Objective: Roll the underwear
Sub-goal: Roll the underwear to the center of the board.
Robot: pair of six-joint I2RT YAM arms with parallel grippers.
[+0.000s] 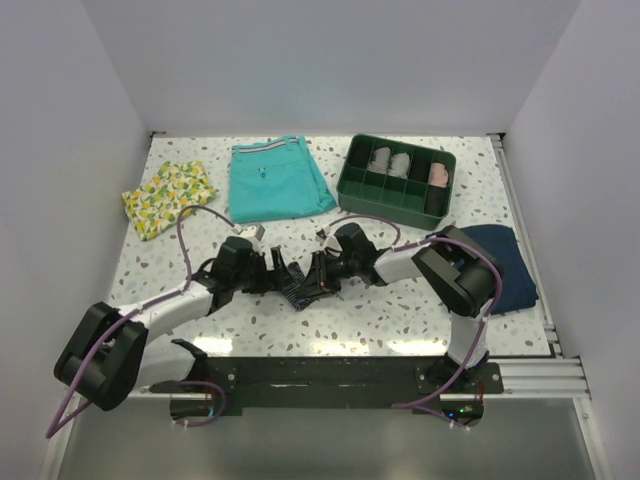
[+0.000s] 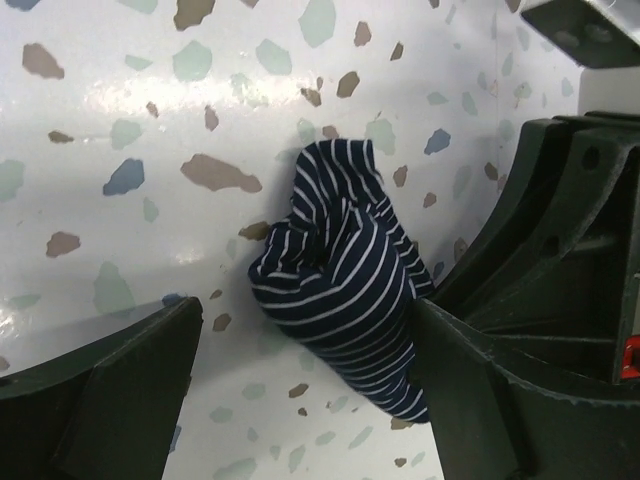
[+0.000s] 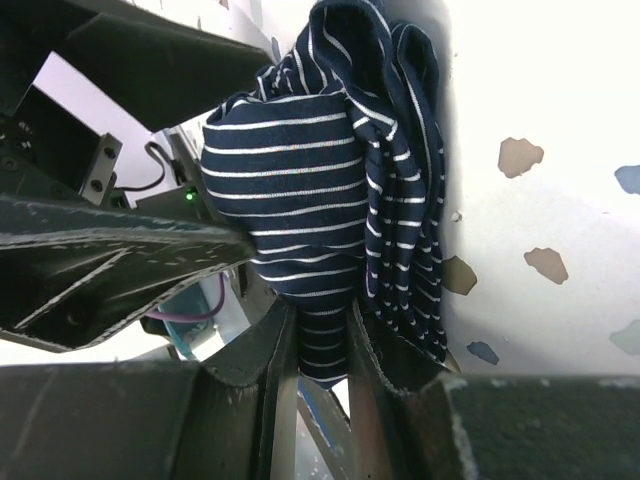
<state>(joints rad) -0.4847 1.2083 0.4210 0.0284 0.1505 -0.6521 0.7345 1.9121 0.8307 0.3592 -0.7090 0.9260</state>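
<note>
The underwear [image 1: 294,291] is a bunched, partly rolled bundle of dark navy cloth with thin pale stripes, lying on the speckled table between my two grippers. In the left wrist view the underwear [image 2: 340,290] lies between the wide-open fingers of my left gripper [image 2: 308,315] and touches the right finger [image 2: 480,400]. In the right wrist view my right gripper [image 3: 320,335] is shut on a fold of the underwear [image 3: 300,190] at the bundle's end. In the top view my left gripper [image 1: 272,279] and right gripper [image 1: 318,284] face each other across the bundle.
Teal shorts [image 1: 278,180] and a yellow lemon-print garment [image 1: 168,197] lie at the back left. A green compartment tray [image 1: 440,205] with rolled items stands at the back right. A larger plain navy garment [image 1: 505,265] lies at the right. A metal rail [image 1: 520,375] runs along the near edge.
</note>
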